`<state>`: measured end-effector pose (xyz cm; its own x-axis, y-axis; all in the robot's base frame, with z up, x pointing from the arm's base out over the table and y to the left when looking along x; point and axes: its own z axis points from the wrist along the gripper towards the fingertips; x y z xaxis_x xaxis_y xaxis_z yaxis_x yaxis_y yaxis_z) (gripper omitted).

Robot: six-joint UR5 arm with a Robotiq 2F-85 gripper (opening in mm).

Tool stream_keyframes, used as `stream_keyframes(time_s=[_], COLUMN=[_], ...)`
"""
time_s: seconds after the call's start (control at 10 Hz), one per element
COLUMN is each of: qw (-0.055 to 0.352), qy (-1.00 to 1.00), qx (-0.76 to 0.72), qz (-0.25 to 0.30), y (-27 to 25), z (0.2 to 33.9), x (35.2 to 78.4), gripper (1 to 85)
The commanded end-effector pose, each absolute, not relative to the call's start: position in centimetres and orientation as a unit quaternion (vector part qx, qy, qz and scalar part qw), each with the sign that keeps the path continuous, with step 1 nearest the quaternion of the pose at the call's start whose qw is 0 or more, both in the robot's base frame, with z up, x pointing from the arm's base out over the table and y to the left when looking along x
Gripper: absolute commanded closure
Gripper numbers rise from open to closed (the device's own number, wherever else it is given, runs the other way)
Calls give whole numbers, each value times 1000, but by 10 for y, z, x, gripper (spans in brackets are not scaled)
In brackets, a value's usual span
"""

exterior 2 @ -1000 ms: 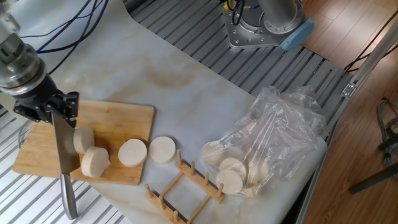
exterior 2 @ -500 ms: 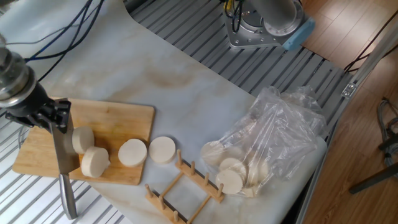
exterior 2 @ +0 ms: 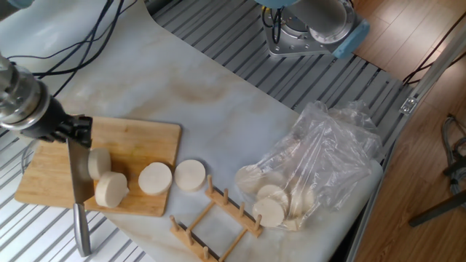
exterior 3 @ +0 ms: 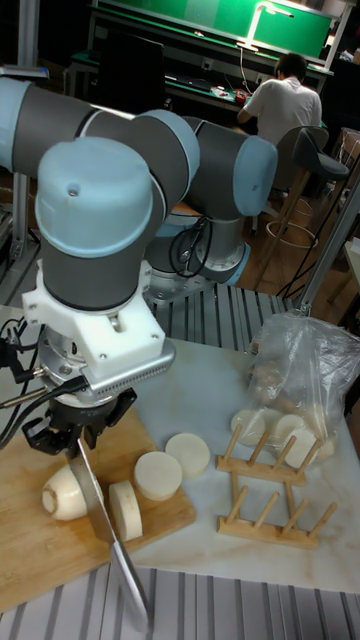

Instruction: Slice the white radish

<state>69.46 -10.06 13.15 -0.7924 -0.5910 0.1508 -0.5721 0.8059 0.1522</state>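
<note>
Radish (exterior 2: 98,161) on board (exterior 2: 138,142) — rack (exterior 2: 215,218) between it and bag (exterior 2: 320,164).

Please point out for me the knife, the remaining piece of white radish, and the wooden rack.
knife (exterior 2: 77,177), fixed view, middle of the blade.
white radish (exterior 3: 62,494), tall fixed view, rounded end of the remaining piece.
wooden rack (exterior 2: 215,216), fixed view, middle of the frame.

Grey-and-blue arm bent low over the board (exterior 2: 138,149), wrist pointing down, gripper (exterior 2: 73,129) above the board's left part, fingers clamped on a knife (exterior 3: 108,530) blade's end, handle free
</note>
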Motion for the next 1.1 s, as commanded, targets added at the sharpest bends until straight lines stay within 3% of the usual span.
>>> stream_keyframes(time_s=[0.0, 0.3, 1.0], qw=[124, 125, 132], qy=[-950, -951, -953], qx=[286, 281, 274], qz=[-29, -16, -6], y=[-103, -103, -94], z=[132, 132, 137], x=[674, 677, 692], gripper=[583, 607, 550])
